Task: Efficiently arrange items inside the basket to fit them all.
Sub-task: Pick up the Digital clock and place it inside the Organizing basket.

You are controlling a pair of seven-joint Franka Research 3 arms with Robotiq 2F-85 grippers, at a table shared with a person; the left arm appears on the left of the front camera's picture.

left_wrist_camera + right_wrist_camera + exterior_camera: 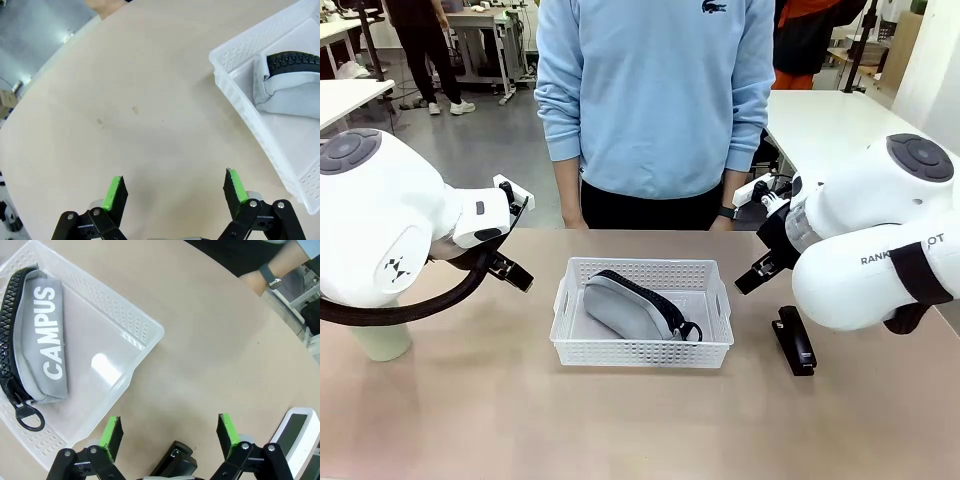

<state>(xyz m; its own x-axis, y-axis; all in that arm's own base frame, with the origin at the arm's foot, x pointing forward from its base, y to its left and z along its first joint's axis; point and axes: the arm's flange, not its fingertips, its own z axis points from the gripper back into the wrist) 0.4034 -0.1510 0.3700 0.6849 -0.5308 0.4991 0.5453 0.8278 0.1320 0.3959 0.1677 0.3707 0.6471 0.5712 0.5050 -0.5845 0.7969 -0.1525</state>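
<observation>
pale tabletop (pixel 640 425) runs under both my arms, with a person (pixel 655 100) standing at its far edge. the basket (pixel 642 352) sits mid-table, the grey case (pixel 630 305) lying slantwise inside and leaving bare floor toward its right end. my right gripper (pixel 169 422) hangs spread wide and empty, nearest the black stapler (pixel 795 340), which lies on the table just right of the basket, its long axis along the basket's short side. my left gripper (pixel 175 179) is wide and empty too. the green cup (pixel 382 342) stands near it, half hidden behind that arm.
</observation>
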